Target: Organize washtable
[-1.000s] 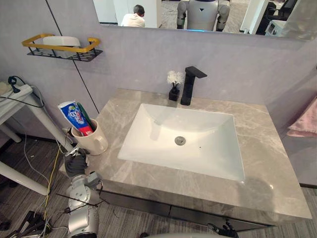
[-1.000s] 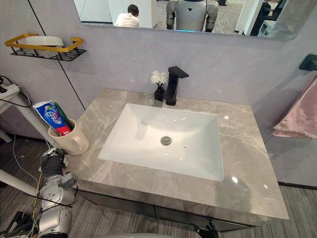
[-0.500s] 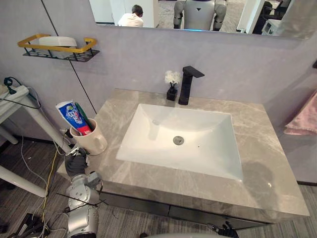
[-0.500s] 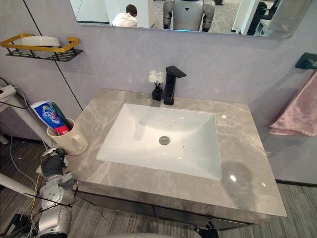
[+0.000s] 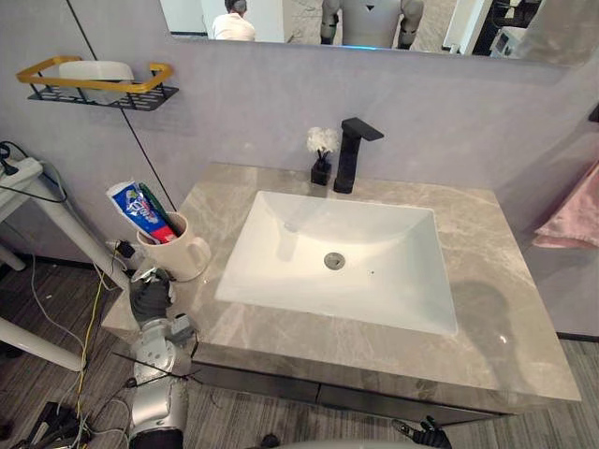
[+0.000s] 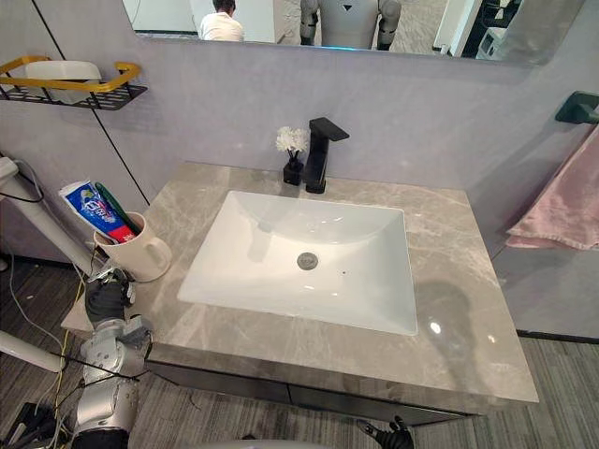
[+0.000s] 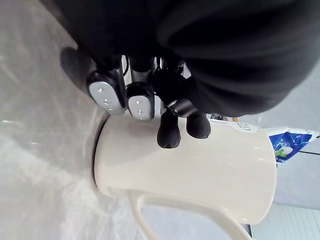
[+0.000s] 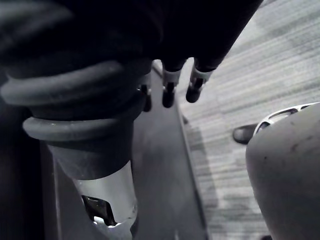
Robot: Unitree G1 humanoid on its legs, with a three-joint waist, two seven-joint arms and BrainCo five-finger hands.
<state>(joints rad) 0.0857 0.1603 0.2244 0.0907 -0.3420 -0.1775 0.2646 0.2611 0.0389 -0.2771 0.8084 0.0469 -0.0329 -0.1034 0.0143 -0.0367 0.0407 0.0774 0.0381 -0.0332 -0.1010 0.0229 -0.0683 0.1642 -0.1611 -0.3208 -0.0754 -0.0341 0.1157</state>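
Tabletop: grey veined stone-look tabletop [image 5: 477, 234], polished and glossy. It's slick, so I'd expect anything nudged to slide, not grip.
Basin: white rectangular glazed basin [image 5: 281, 253] sunk mid-top, w/ smooth sloped walls. A dropped item would prob run to the drain.
Shelf: black wire wall shelf with a gold rail [image 5: 94, 89], on the wall up and left of the tabletop. A lift that high would be awkward.
Tap: matte black square-edged tap [image 5: 351, 154] at the back rim, well apart from the action.
Mug: cream ceramic mug with a loop handle [image 5: 182, 254], the task's thing as I read it. It stands upright at the tabletop's left edge. Main risk is that a sideways shove on the hard glazed wall sends it skating or tipping off the edge.
L hand: left robot hand [image 5: 150, 297] is just below the mug, fingers [image 7: 167, 135] bent and bunched, dark tips pressed on the mug's wall. I can't see the thumb, so the hold may be weak.
R hand: right robot hand [image 8: 195, 82] hangs just below the tabletop's front edge, fingers loose and apart, idle.
Tube: soft blue-red-white toothpaste tube [image 5: 140, 210] leans out of the mug. Top-heavy, it could flop out if the mug tilts.
Brush: thin green plastic toothbrush [image 5: 161, 208] in the mug beside the tube, same risk.
Vase: small black vase of white flowers [image 5: 322, 159] just beside the tap, light and easy to knock over.
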